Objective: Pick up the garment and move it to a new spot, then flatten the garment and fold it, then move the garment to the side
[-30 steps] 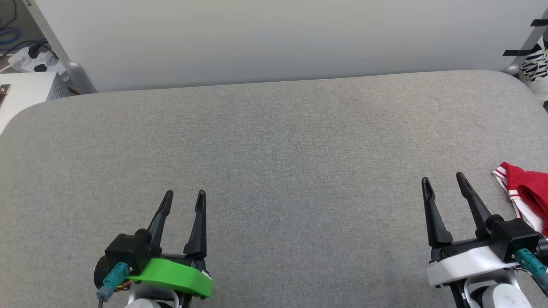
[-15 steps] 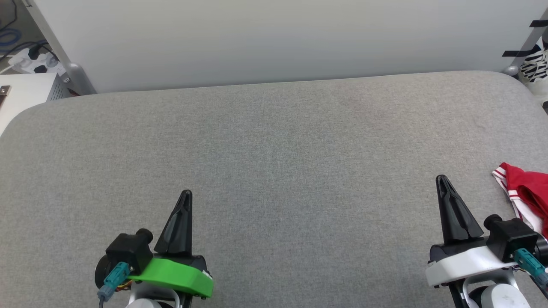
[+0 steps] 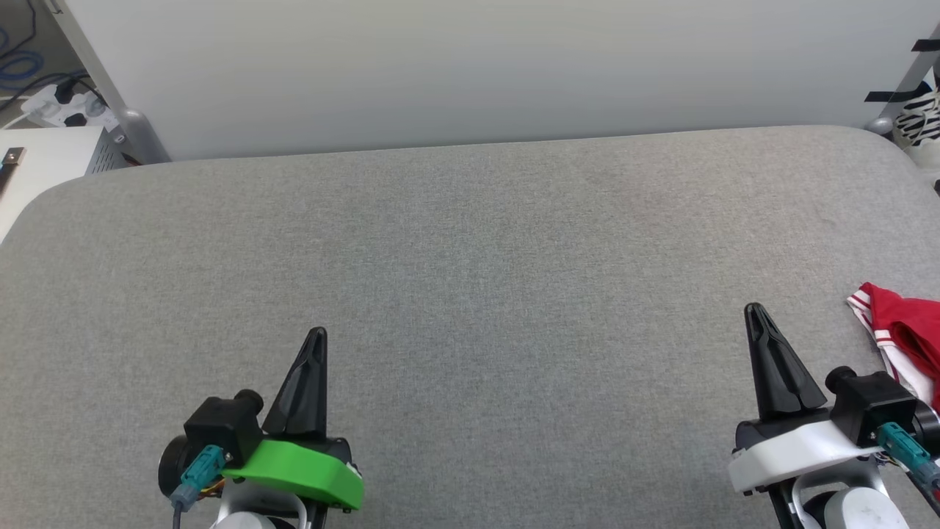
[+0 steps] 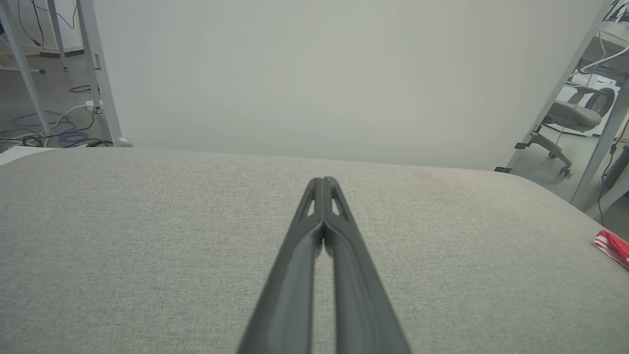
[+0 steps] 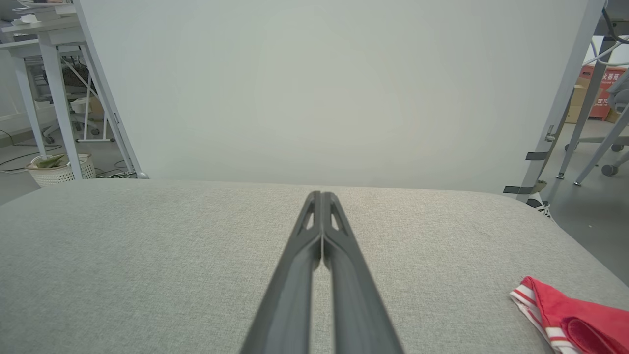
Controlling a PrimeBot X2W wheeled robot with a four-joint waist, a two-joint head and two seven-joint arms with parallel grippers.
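The garment, red with red-white striped trim, lies bunched at the right edge of the grey table; most of it runs out of the head view. Its edge also shows as garment at lower right and garment at far right. My right gripper sits just left of it, apart from it, fingers pressed together and holding nothing. My left gripper rests at the lower left, likewise shut and empty. Both point toward the table's far edge. Left gripper and right gripper show closed tips.
A pale wall panel stands behind the table's far edge. A power strip and cables lie on the floor at back left. Metal frame legs and an office chair stand off to the right.
Both grippers went from open to shut with nothing between the fingers. The head view has shifted slightly; the garment has not moved.
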